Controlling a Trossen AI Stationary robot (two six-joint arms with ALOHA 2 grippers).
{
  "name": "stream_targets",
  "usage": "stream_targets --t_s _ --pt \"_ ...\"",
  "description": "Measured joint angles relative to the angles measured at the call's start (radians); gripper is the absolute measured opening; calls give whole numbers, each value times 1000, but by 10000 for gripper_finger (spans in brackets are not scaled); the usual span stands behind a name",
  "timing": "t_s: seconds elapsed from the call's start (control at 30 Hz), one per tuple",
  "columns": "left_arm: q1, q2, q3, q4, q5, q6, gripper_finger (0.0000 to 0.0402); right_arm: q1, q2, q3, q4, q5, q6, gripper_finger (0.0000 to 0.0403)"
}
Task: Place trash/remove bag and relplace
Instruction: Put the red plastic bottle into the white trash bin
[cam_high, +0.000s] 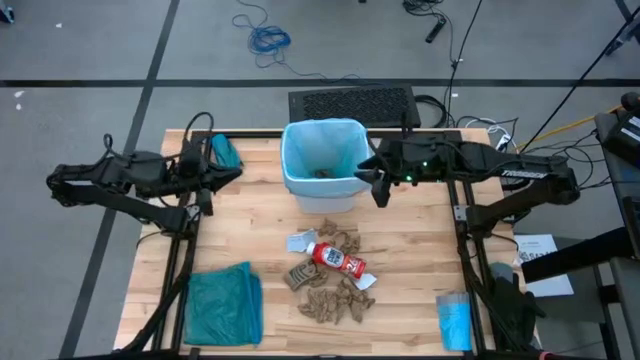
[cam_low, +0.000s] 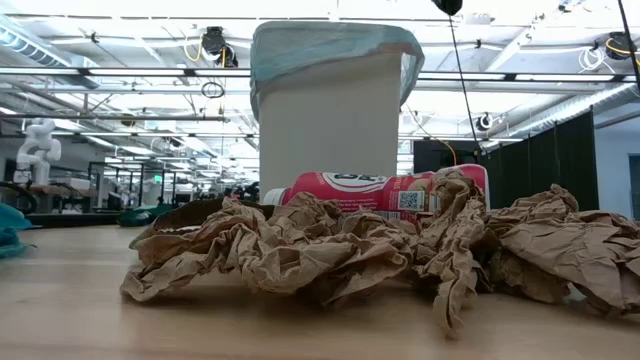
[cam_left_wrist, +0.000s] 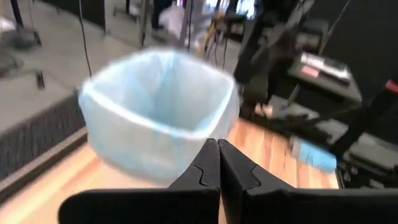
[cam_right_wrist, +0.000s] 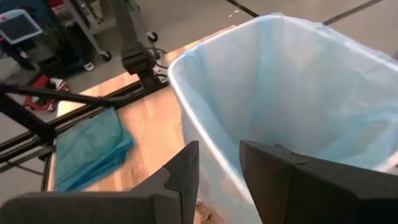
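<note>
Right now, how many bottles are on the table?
1. The red-and-white bottle lies on its side in the middle of the table, among the brown crumpled paper scraps, in front of the white bin. Another could be hidden inside the bin.

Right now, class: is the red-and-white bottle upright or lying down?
Lying down: the bottle rests on its side among the paper scraps on the table.

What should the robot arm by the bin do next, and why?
Probably the right gripper should swing from the bin toward the trash and lower onto a piece. Its fingers stand open with nothing between them, just by the bin's rim. The paper scraps and bottle lie on the table in front of the bin. The left gripper is moving, shut.
</note>
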Motion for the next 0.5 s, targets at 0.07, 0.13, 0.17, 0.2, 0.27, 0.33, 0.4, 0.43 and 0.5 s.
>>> stream_targets --t_s 0.07,0.13,0.17,0.2,0.27,0.33,0.4,0.43,0.5 --pt "0 12 0 -54 8 -35 0 15 -3 0 -4 27 2 109" --pt "0 35 0 -106 21 -71 0 28 -10 0 -13 47 2 109" --pt "0 50 0 -121 24 -77 0 30 -14 0 -13 53 2 109" --pt "0 65 0 -132 30 -81 0 35 -21 0 -16 64 7 109" --pt "0 94 0 -143 36 -101 0 41 -31 0 -33 70 10 109" --pt "0 125 0 -142 78 -103 0 41 -44 0 -50 70 18 109" --pt "0 158 0 -138 125 -103 0 41 -55 0 -62 70 28 109" --pt "0 174 0 -140 146 -104 0 41 -60 0 -70 70 33 109" --pt "0 211 0 -147 187 -103 0 41 -71 0 -82 70 39 109"
